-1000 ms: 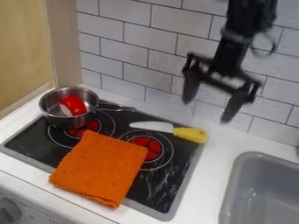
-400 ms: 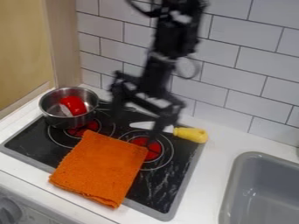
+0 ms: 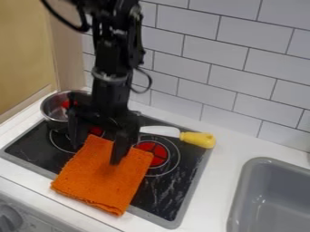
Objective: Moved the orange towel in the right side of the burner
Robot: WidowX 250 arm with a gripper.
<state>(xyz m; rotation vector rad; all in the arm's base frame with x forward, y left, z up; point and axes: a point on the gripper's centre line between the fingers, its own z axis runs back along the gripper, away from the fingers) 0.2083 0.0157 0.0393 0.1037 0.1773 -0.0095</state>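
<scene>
Orange towel (image 3: 103, 183) lies beneath and on the camera side of the end effector (image 3: 95, 153), spread slantwise over the stovetop (image 3: 163, 199), with its lower corner reaching over the stovetop's edge. We see the end effector hanging over the towel's wall-side end, its two fingers spread wide apart and pointing down, with nothing held between them. One finger overlaps the towel in our view, so a bit of cloth is hidden there, and we cannot tell whether the tip touches it. Behind the end effector, toward the wooden panel (image 3: 24, 50), stands a metal pot (image 3: 54, 115); the palm and arm cover much of it, and we make out only a patch of the red object (image 3: 66, 104) inside. Just beside the end effector, on its sink side, lies a knife with a yellow handle (image 3: 196, 139); we cannot be sure whether the blade's tip is tucked behind the black parts. Below the blade, a red burner (image 3: 154, 154) is partly covered by the towel, while the other burner (image 3: 95, 131) peeps out between the fingers. Well apart from the end effector, past the knife, a grey sink (image 3: 238, 204) is set into the white tabletop (image 3: 212, 181), cut off for us by the view's edge.
</scene>
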